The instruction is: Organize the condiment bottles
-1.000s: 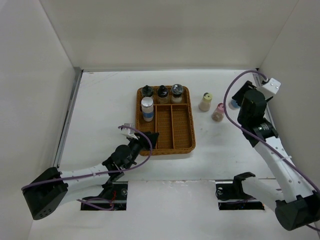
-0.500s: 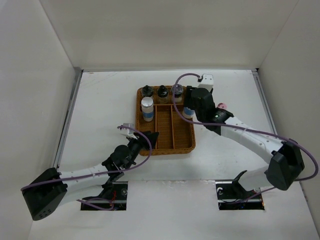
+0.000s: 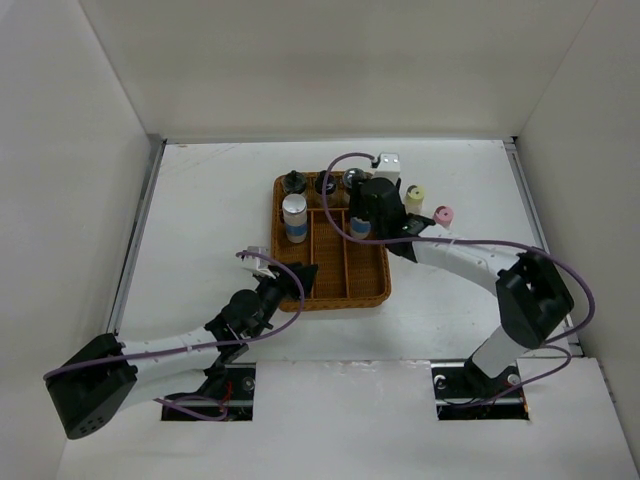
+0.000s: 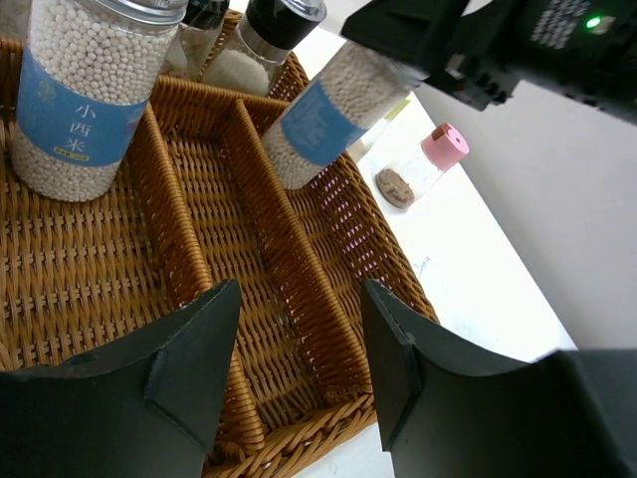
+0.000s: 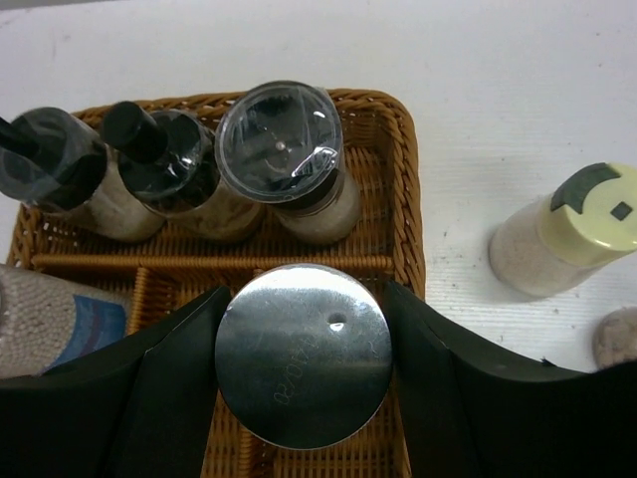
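My right gripper (image 3: 372, 205) is shut on a silver-lidded, blue-banded bottle (image 5: 304, 354) and holds it tilted over the far end of the wicker tray's right compartment (image 4: 343, 214). A matching blue-banded bottle (image 3: 294, 218) stands in the left compartment. Two dark-capped bottles (image 5: 284, 149) and a clear-lidded one stand in the tray's back row. A yellow-capped bottle (image 3: 414, 195) and a pink-capped one (image 3: 443, 214) stand on the table right of the tray. My left gripper (image 3: 300, 278) is open and empty at the tray's near left edge.
The brown wicker tray (image 3: 375, 290) sits mid-table; its middle compartment (image 4: 214, 229) holds nothing. White walls close in the left, right and back. The right arm reaches across from the right, past the two loose bottles.
The right arm swung from the table's far right to the tray, carrying the blue-banded bottle, then shifted a little further left over the right compartment. The left arm has not moved.
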Robot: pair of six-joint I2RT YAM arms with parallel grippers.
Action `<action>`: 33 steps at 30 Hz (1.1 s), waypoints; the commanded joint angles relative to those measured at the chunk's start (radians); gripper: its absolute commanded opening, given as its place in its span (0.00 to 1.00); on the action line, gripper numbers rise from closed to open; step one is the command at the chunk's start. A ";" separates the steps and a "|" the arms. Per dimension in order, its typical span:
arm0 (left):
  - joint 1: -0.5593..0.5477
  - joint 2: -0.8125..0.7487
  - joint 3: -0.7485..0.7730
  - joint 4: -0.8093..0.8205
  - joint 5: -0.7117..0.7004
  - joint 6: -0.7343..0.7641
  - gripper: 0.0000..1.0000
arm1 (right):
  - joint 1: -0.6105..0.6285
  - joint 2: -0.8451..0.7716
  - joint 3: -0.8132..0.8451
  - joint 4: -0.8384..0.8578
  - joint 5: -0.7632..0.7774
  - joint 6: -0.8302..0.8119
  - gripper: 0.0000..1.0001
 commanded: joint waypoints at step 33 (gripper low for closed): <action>-0.001 0.010 -0.007 0.077 0.011 -0.010 0.50 | -0.233 -0.145 -0.055 -0.009 -0.027 0.021 0.44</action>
